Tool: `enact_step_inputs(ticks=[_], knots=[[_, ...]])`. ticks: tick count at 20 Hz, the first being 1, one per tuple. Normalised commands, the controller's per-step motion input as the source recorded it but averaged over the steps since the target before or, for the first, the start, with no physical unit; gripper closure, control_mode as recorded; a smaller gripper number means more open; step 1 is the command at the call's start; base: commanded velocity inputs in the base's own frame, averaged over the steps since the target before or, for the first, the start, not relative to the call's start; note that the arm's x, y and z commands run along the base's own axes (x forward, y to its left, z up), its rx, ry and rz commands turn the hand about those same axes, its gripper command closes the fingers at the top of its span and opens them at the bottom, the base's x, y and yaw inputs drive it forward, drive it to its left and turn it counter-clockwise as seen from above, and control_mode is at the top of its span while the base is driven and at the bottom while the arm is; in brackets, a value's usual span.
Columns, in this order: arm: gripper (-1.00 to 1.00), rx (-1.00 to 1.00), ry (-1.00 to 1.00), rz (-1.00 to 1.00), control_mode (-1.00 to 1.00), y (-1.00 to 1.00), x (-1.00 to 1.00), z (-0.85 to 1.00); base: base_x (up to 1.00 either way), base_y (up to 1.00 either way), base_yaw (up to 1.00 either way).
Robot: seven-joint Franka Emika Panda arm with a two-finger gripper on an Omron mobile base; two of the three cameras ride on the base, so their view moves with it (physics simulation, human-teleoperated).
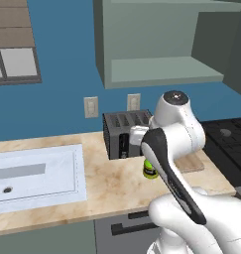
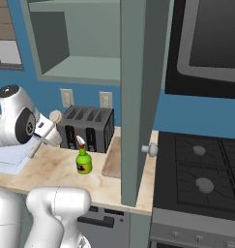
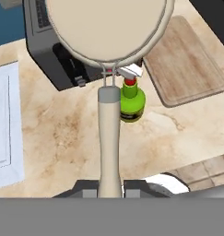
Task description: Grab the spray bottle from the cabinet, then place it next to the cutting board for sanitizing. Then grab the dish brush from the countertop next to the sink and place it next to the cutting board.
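- Half of the job looks finished: the spray bottle (image 2: 83,161) stands upright on the countertop (image 1: 107,183), just beside the left edge of the cutting board (image 3: 185,60) and in front of the toaster (image 2: 87,128).
- Emptied, the cabinet (image 1: 156,44) hangs above with its door open and nothing on its one shelf.
- Second half is under way, by my reading: the gripper (image 3: 109,186) is clamped on the handle of the dish brush (image 3: 109,133), the brush carried above the counter with its round head (image 2: 55,116) pointing away from the hand.
- From the hand view the brush hangs over the countertop in front of the toaster, its handle passing just beside the bottle; whether they touch I cannot tell.
- Sink (image 1: 37,173) lies well apart, toward the left end of the countertop, to the left of the carried brush.
- Left to do, as I judge it: bring the brush down on bare stone next to the board, likely near the board's front edge or by the bottle, then let go without tipping the bottle.
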Motion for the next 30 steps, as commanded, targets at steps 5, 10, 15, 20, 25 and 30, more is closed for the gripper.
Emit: enact_step_inputs(ticks=[5, 10, 15, 20, 25, 30], knots=[[1.00, 0.01, 0.00, 0.00, -1.00, -0.72, 0.00, 0.04, 0.00, 0.00, 0.00], [1.00, -0.03, -0.02, -0.05, -1.00, -0.48, 0.00, -0.03, 0.00, 0.00, 0.00], [1.00, -0.06, -0.01, -0.16, -1.00, -0.44, 0.00, -0.12, 0.00, 0.00, 0.00], [1.00, -0.04, -0.01, -0.27, -1.00, -0.31, 0.00, -0.04, 0.00, 0.00, 0.00], [1.00, 0.12, -0.07, -0.38, -1.00, -0.13, 0.00, -0.08, 0.00, 0.00, 0.00], [1.00, 0.25, -0.08, -0.39, -1.00, -0.08, 0.00, -0.23, 0.00, 0.00, 0.00]])
